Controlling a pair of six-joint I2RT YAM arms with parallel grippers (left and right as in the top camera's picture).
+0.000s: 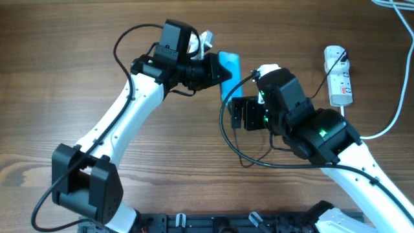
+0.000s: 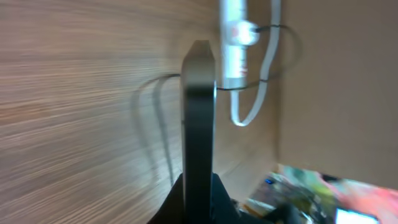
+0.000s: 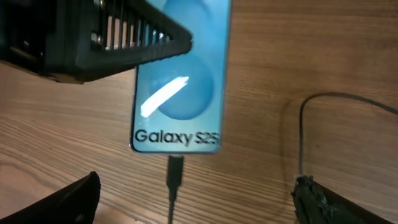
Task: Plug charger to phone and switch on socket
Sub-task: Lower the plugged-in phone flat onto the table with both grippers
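The left gripper (image 1: 217, 70) clamps the phone (image 3: 180, 93) firmly, port facing the charger (image 3: 175, 173), whose tip meets it; the right gripper (image 3: 196, 191) gapes wide, empty.

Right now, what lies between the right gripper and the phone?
The tip of the charger, reaching the phone at its bottom edge, in the right wrist view.

Brown wooden table (image 1: 65, 77), its fine grain running left to right, fills the overhead view. A darker swirl of figure (image 1: 16, 176) marks the near left corner. Soft, even light falls across the top and leaves only faint shadows. In the left wrist view a plain tan surface (image 2: 336, 81) borders the grained wood on the right; whether it is wall or floor cannot be told.
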